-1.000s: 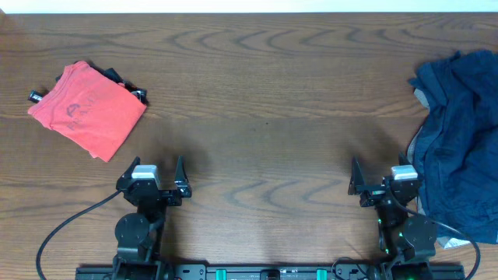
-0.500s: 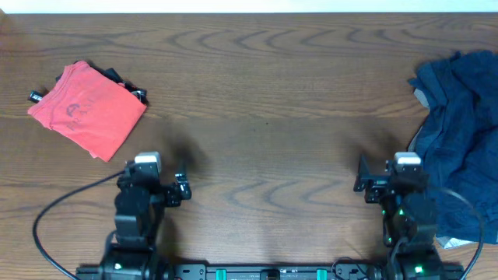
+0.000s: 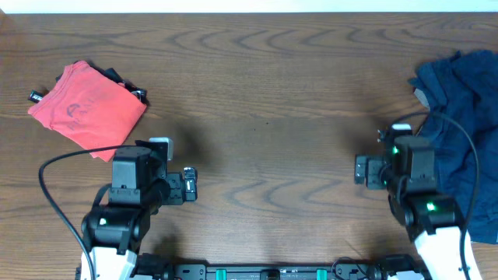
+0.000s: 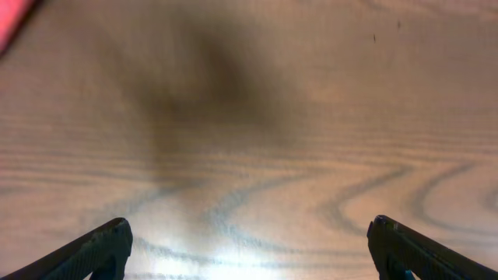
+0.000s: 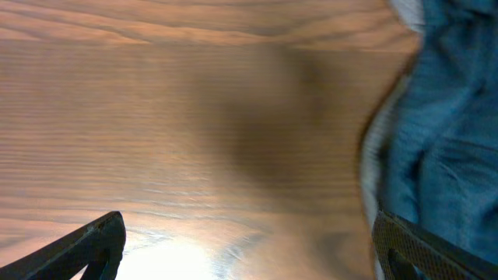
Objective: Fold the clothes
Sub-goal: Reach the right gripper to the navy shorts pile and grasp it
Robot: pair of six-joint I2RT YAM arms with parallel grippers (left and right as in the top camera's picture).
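Both arms had risen from rest and reached forward over the brown wood-grain counter point(image 3: 264, 85). The black left pincer point(image 4: 249, 245) and right pincer point(image 5: 247, 237) gaped wide, empty. The crumpled dark navy-blue cloth garment point(image 3: 461, 132) lay unfolded at the counter's right edge; folding looked unstarted.

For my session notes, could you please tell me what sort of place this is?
Probably a robotics lab bench: two robot arms stand at the edge of a wood-grain table, with crumpled navy clothes and a folded red cloth on it.
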